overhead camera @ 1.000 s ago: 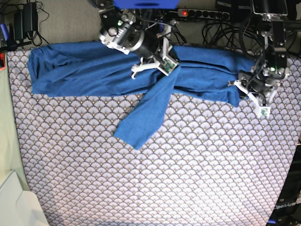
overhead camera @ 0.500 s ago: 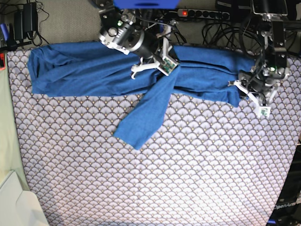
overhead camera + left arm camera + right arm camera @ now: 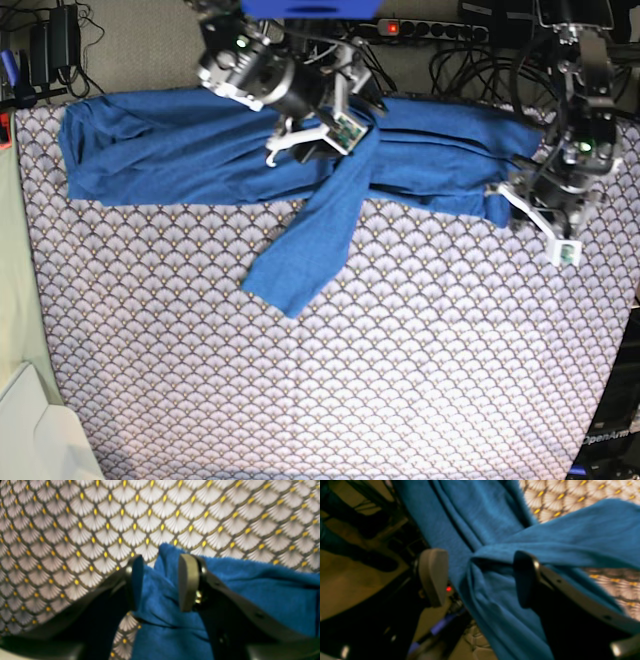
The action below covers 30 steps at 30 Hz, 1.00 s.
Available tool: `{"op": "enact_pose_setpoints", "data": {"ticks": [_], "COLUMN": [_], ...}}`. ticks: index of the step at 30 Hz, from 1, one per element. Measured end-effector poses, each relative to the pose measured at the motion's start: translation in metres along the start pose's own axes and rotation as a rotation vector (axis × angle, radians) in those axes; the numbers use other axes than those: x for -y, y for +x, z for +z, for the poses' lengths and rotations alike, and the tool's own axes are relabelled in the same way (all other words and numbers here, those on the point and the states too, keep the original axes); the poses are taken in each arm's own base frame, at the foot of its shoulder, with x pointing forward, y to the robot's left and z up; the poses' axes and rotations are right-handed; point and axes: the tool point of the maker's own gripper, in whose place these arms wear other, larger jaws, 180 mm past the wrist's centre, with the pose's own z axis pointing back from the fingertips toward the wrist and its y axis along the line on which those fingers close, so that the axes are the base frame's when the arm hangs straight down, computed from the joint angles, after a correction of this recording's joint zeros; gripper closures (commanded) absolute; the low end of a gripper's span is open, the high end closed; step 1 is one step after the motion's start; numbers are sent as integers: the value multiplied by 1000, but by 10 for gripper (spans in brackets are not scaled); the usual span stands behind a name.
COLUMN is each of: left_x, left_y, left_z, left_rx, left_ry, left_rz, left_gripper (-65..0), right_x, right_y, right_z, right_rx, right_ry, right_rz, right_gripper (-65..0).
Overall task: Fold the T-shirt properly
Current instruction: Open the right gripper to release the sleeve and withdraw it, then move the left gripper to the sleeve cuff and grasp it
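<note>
Right gripper (image 3: 300, 140), top centre of base view, has just let go of sleeve; jaws wide. T-shirt (image 3: 200, 155) spans upper frame, sleeve trailing down-centre. Left gripper (image 3: 160, 582) hovers part open above shirt's right end. Sleeve fold placed, seemingly.

I work at what looks like a robotics lab bench, not a home. My table is dressed in a scallop-patterned cover (image 3: 400, 380), lavender-white with small yellow dots, and a camera looks straight down on it. Behind its far edge runs a black power strip (image 3: 430, 28) with a red light lit, and a thick tangle of black cables (image 3: 480, 70) spills beside it. At the far left corner sit dark power adapters (image 3: 50, 45). A printed brand label (image 3: 605, 438) shows on dark equipment at the near right edge.
</note>
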Motion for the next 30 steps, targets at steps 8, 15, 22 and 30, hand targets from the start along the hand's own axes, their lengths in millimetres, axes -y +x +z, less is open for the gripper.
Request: {"op": "enact_pose_setpoints", "data": {"ticks": [8, 15, 22, 30], "left_x": [23, 110, 227, 298], "left_y": [42, 52, 59, 70], "left_z": [-2, -18, -34, -43], "left_rx": [114, 105, 55, 17], "left_ry": [-38, -225, -455, -577], "left_rz": [58, 39, -19, -127], "left_gripper": [-234, -235, -235, -569], "right_x": [79, 156, 190, 192], "right_y": [-45, -89, -113, -114], "right_z": [43, 101, 143, 145], "right_rx": [-93, -189, -237, -239], "right_ry": [-235, -493, -646, -653], "right_rz": [-59, -134, -190, -189], "right_gripper": [-418, -415, -415, -415]}}
